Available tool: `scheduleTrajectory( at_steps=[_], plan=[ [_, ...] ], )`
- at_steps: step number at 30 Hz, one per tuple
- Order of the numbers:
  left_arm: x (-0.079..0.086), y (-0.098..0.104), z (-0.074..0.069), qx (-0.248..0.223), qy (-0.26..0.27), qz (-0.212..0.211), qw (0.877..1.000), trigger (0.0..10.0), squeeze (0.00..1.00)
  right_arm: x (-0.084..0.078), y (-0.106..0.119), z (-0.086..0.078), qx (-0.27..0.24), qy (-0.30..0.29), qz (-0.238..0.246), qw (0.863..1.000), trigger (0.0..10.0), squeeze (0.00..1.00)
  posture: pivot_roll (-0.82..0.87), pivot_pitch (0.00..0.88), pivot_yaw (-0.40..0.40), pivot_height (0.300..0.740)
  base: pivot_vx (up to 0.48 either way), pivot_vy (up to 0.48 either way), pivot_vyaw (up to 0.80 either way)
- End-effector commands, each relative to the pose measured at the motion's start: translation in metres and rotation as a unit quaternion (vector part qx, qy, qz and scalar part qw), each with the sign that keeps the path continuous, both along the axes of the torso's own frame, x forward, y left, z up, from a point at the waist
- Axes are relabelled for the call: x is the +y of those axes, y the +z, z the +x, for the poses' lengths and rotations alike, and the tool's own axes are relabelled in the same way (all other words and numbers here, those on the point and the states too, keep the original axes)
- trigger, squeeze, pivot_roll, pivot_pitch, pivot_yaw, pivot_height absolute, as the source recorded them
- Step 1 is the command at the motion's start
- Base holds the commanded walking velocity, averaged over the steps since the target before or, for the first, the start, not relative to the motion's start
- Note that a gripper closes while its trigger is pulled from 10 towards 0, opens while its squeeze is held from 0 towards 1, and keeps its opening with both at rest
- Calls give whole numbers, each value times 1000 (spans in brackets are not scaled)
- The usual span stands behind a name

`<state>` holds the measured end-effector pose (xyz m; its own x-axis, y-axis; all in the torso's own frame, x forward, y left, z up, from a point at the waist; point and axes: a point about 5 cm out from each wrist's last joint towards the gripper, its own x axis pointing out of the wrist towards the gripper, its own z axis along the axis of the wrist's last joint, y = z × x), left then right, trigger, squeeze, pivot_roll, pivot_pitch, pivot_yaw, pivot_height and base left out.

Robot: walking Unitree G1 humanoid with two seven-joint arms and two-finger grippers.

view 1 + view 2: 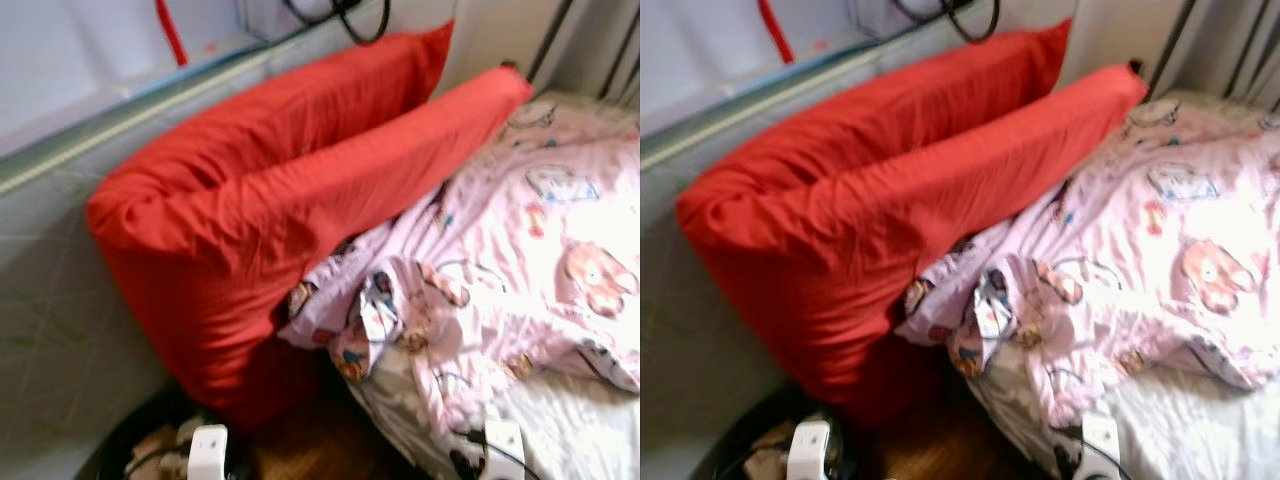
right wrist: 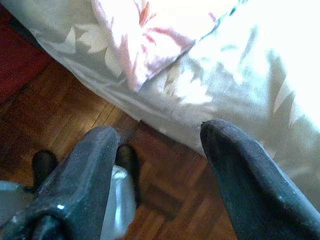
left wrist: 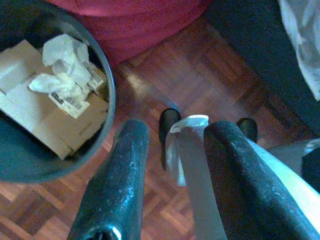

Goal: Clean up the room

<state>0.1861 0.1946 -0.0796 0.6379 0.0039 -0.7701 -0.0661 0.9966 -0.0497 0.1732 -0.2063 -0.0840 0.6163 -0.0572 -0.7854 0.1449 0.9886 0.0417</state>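
1. We see one large red fabric pillow, folded double, stood on edge, leaning on the grey-green wall panel (image 1: pixel 60 300) at the head of the bed; the near half overlaps the far half.
2. Crumpled pink cartoon-print duvet (image 1: pixel 520 260) lies on the bed; its bunched corner touches the lower edge of the pillow and hangs over the white leaf-print bed sheet (image 2: pixel 210 100).
3. Left gripper (image 3: pixel 172 145): fingers spread, nothing between them. It hangs above the brown parquet wood floor (image 3: pixel 210 80).
4. Round dark waste bin (image 3: pixel 107 85) holding cardboard pieces and crumpled white paper (image 3: pixel 65 65) sits just beside the left fingers (image 3: pixel 117 185), not touching. The red pillow is beyond the bin, well apart from the fingers.
5. Right gripper (image 2: pixel 160 145): fingers spread, empty. It is low by the bed's side; the sheet edge is near the fingertips, the duvet corner further off, no contact.
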Motion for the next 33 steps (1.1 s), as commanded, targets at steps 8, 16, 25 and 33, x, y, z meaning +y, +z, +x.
scheduleTrajectory(
  at_steps=[8, 16, 25, 33],
  plan=[
    [9, 5, 3, -41, 21, -6, 999, 10000, 0, 2, -1, -4, -12, -9, 4, 1000, 10000, 0, 2, 155, 26, 740, 0, 0, 0],
    [30, 27, 24, -136, 44, -2, 990, 10000, 0, 3, 3, 1, -48, -14, 9, 999, 10000, 0, -1, 178, 29, 740, 0, 0, 0],
    [53, 75, 62, -289, 48, 17, 956, 10000, 0, 1, 10, 8, -93, -21, 2, 995, 10000, 0, 1, 205, 22, 740, 0, 0, 0],
    [32, 102, 80, -373, 26, 3, 928, 10000, 0, -4, 72, 82, -293, -3, -24, 956, 10000, 0, -14, 199, 14, 740, 0, 0, 0]
  ],
)
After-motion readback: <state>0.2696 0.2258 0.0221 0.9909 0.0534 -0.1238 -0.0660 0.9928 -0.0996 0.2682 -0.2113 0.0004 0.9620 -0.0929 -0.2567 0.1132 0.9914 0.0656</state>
